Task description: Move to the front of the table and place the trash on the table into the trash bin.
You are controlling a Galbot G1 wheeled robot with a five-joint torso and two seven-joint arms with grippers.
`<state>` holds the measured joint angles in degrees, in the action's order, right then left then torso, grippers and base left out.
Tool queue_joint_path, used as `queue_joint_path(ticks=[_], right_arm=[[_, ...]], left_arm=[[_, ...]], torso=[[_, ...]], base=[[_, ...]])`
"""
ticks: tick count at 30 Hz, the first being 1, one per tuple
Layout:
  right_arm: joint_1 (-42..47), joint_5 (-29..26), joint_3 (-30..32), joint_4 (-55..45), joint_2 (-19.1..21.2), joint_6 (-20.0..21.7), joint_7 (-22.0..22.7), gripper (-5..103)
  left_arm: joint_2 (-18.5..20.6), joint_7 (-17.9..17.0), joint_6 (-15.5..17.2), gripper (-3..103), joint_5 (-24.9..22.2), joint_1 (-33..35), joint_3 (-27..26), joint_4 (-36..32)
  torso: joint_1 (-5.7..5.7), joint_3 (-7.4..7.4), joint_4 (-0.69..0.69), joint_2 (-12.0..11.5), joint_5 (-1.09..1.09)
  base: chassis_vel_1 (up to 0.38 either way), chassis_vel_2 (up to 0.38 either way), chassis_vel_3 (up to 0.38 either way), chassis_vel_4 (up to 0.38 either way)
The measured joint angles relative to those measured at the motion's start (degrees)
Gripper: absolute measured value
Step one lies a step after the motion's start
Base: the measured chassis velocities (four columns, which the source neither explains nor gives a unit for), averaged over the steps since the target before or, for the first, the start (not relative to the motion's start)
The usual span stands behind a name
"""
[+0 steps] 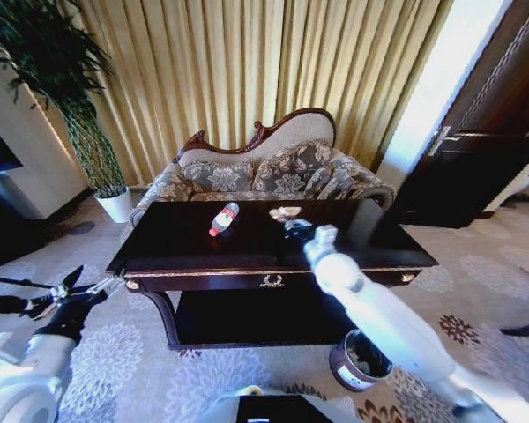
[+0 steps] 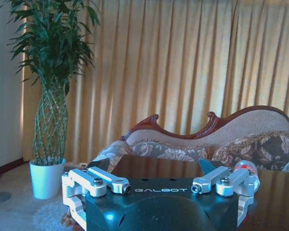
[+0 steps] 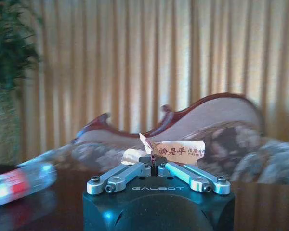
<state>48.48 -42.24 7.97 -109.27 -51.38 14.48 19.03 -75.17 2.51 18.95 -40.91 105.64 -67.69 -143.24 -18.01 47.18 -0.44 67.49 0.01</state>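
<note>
The table [image 1: 353, 251] stands in front of the sofa [image 1: 264, 167]. On it lies the bottle [image 1: 223, 218], and to its right the right gripper holds the paper wad [image 1: 286, 212] above the table. The trash bin [image 1: 357, 361] stands on the carpet [image 1: 141, 361] before the table, at the right. The plant pot [image 1: 116, 204] is behind the table's left end.

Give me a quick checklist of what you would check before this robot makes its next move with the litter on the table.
1. Right gripper shut on the paper wrapper: ok, its fingers meet at the wrapper's lower edge.
2. Wrapper lifted off the table: ok, the gripper holds it above the table top.
3. Plastic bottle out of the right arm's way: ok, it lies on its side to the robot's left of the gripper.
4. Trash bin within reach: ok, it stands on the carpet by the table's right front leg, under the right arm.
5. Left gripper out of the way: ok, open, off the table's left front corner.
</note>
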Motion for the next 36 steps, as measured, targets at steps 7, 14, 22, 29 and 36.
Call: queue_joint_path(ticks=[7, 14, 22, 29, 36], right_arm=[[9.3, 2.9, 9.7, 4.6, 2.2, -6.1, -6.7, 2], [19.3, 3.1, 18.1, 3.0, 3.6, -8.8, -6.9, 2], [27.2, 2.1, 25.7, -5.2, 3.2, -8.9, -6.9, 2], [37.3, 3.2, 31.9, -11.3, 1.7, -9.1, -6.8, 2], [45.1, 4.0, 35.4, -14.4, 0.2, -10.5, -6.6, 2]], left_arm=[[2.3, 1.1, -0.7, 100, -0.2, -1.2, 0.4, 2.2], [4.7, 2.2, -1.3, 100, -1.2, -2.1, -0.1, 4.2], [6.7, 2.3, -1.1, 100, -1.9, -3.0, 0.0, 5.1], [7.6, 2.2, -1.1, 100, -2.1, -3.0, -0.1, 5.1], [6.8, 2.2, -0.8, 100, -1.9, -2.8, 0.4, 3.9]], torso=[[0.01, 0.00, 0.00, 0.0, -0.01], [0.01, 0.00, -0.01, 0.0, 0.00], [0.01, 0.00, 0.01, 0.0, -0.03], [0.02, -0.01, -0.01, 0.0, 0.00], [0.01, 0.00, 0.00, 0.0, -0.02]], base=[[0.000, 0.000, 0.000, 0.000], [0.000, 0.000, 0.000, 0.000], [0.000, 0.000, 0.000, 0.000], [0.000, 0.000, 0.000, 0.000], [0.000, 0.000, 0.000, 0.000]])
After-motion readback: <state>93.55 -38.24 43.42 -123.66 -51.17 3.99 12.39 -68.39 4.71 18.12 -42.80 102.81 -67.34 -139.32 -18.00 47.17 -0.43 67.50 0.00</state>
